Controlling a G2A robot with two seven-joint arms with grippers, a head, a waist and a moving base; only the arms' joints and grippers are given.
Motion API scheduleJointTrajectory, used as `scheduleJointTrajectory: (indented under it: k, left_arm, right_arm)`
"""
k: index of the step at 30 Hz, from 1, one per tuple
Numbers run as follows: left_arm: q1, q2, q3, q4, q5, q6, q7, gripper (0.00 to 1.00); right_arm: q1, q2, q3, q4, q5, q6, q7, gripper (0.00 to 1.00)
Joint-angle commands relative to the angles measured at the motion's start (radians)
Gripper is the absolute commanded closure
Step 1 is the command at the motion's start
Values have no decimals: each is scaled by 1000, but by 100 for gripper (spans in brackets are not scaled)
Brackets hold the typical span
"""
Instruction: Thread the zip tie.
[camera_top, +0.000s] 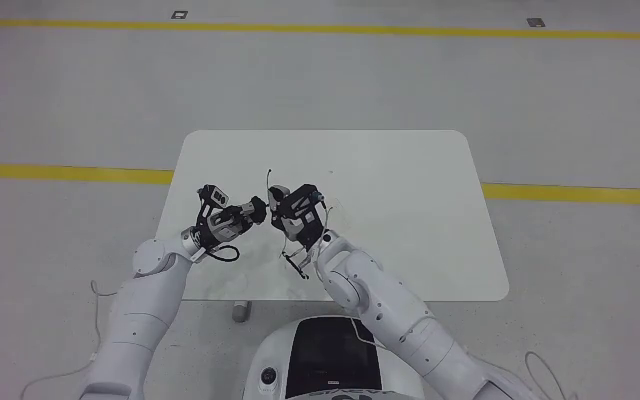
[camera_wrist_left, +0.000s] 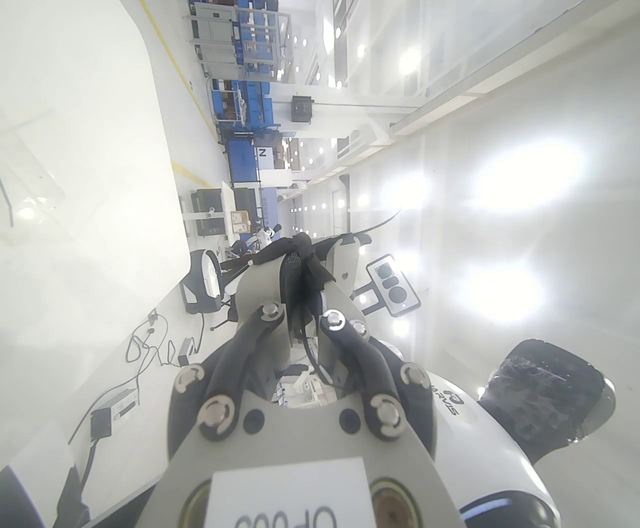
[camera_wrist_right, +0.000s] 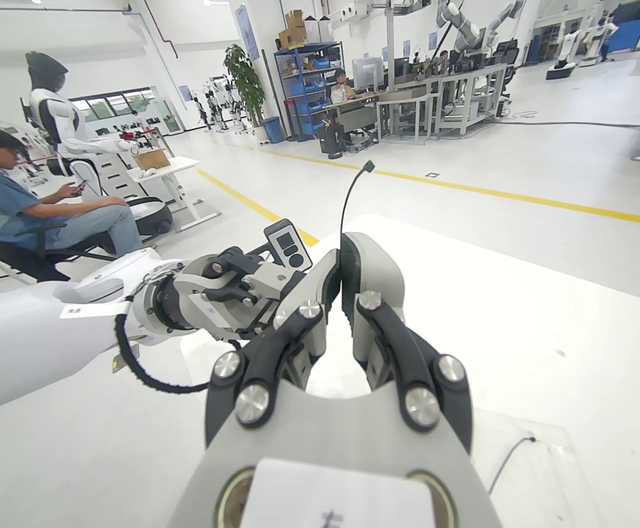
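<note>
You are lining up: your right hand (camera_wrist_right: 342, 250) is clamped on the zip tie (camera_wrist_right: 345, 205) above the desk (camera_wrist_right: 500, 310). The tie stands nearly upright, with what looks like its head on top. Your left hand (camera_wrist_left: 300, 252), just beside, has its fingers together; you cannot tell whether it pinches the tail. Next, the tail must be steered finely into the head.

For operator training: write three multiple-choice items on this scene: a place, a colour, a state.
1. The left claw and right claw are: A) tips close together above the table; B) at opposite table edges; C) under the table.
2. The zip tie is: A) white; B) yellow; C) black.
3. The right claw is: A) wide open; B) shut on the zip tie; C) shut on a cup.
A: the top view shows them nearly meeting. C: the strand is black. B: it pinches the strand.
</note>
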Motion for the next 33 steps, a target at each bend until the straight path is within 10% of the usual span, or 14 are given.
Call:
scheduleJointTrajectory:
  k: [1,33]
  left_arm:
    - [0,0,0,0,0,0,0,100]
    - [0,0,0,0,0,0,0,100]
  right_arm:
    - [-1,-1,2,-3,-2,0,-3,100]
    - [-11,-14,20,2,-21,-12,-3,100]
